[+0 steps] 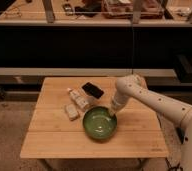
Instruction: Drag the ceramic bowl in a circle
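The green ceramic bowl (100, 124) sits on the wooden table (49, 140), near its middle and toward the front. My gripper (111, 112) reaches down from the white arm (149, 100) and meets the bowl's far right rim. The arm comes in from the right side of the view.
A flat black rectangular object (93, 90) lies behind the bowl. Two small white blocks (72, 111) (79, 100) lie just left of the bowl. Dark shelving runs behind the table. The table's front edge is close below the bowl.
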### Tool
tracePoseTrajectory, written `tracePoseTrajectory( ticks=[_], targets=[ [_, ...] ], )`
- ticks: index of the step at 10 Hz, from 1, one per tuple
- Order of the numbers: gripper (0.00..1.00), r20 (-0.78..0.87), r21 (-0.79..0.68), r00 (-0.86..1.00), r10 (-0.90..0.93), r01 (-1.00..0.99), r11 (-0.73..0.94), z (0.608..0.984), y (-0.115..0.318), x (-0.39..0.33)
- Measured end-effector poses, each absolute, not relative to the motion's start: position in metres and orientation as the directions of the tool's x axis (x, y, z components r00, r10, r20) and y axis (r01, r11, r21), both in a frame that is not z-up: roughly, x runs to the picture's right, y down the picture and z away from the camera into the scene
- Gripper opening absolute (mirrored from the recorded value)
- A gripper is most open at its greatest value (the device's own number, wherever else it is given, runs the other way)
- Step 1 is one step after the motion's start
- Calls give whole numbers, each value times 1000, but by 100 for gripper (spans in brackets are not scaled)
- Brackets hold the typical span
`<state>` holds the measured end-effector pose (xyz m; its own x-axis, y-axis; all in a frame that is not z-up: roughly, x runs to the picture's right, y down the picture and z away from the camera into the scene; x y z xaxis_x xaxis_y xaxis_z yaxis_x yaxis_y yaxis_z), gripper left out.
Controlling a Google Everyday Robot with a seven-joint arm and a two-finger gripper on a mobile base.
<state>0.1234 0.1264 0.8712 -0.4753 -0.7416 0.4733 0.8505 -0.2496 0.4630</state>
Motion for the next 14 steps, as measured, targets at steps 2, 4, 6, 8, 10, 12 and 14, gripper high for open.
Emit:
tracePoseTrajectory(
  ticks=[2,4,6,8,10,12,14],
  targets=[
    [0,491,392,-415,-766,891,-231,871,109,164],
    [0,543,300,-331,-772,935,-190,851,118,219],
    [0,589,218,-247,-770,965,-143,821,140,266],
    [0,615,176,-201,-762,977,-116,784,166,297],
    [0,624,203,-232,-746,970,-132,762,186,295],
    [0,631,267,-298,-716,950,-160,751,207,275],
    [0,625,341,-371,-687,921,-188,755,220,245]
  ],
)
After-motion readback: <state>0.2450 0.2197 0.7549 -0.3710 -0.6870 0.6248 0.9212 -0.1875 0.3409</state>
